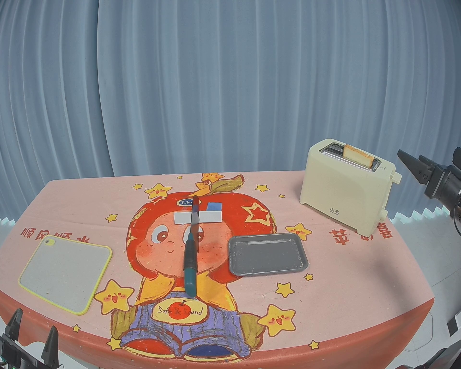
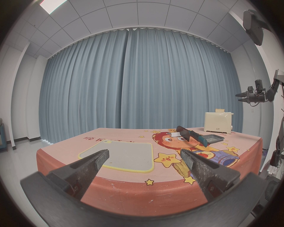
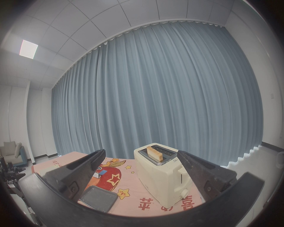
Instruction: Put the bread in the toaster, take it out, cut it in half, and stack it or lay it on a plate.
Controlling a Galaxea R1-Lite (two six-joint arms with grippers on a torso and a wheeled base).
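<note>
Cream toaster [image 1: 345,192] is holding the bread [image 1: 357,155] upright in its slot at the frame's right.
Right tool [image 1: 409,156] is hovering wide-spread just beside it, probably lined up to lift the slice; left tool [image 1: 35,320] is hanging wide-spread at lower left, near the cutting board [image 1: 65,273].

Lab room: blue curtain [image 1: 230,86], tiled ceiling [image 2: 142,11]

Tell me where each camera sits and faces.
Head view: high, looking down on the pink cartoon tablecloth; left gripper near-left, right gripper far right.
Left wrist view: low off the near-left corner, facing the yellow-rimmed grey cutting board between its open fingers.
Right wrist view: raised at right, facing the cream toaster holding tan bread; fingers open too.
Shared: toaster, grey rectangular tray.
</note>
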